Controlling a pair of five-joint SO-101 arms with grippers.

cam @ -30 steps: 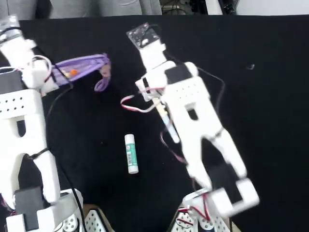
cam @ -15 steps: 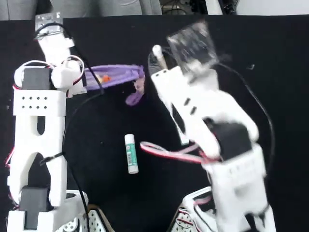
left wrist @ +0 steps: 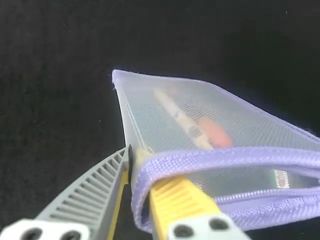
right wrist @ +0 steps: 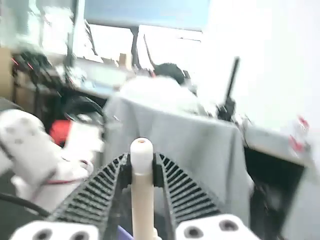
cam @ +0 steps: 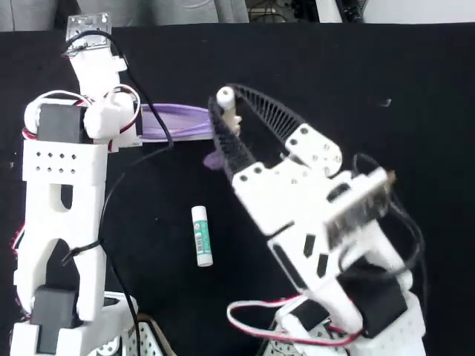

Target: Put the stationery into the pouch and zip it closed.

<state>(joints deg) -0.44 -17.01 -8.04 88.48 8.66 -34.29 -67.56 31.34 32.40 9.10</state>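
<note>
A purple mesh pouch (cam: 178,120) hangs off the table, with my left gripper (left wrist: 137,165) shut on its zipper edge. Inside the pouch (left wrist: 200,135) I see a pen and an orange item. My right gripper (cam: 226,122) is raised beside the pouch's free end, shut on a cream pen (cam: 226,107) that stands upright between its jaws. The same pen (right wrist: 142,185) shows in the right wrist view, pointing up. A white glue stick (cam: 201,235) with a green label lies on the black table.
The black table (cam: 415,89) stretches free to the right. The left arm's white body (cam: 59,208) stands at the left side. The right arm's body (cam: 326,237) covers the lower middle. Red and white cables (cam: 267,326) loop near the bases.
The right arm has swung up and tilted back, raising the pen upright near the pouch. The left gripper moved slightly with the pouch, which now sits closer to the right gripper.
</note>
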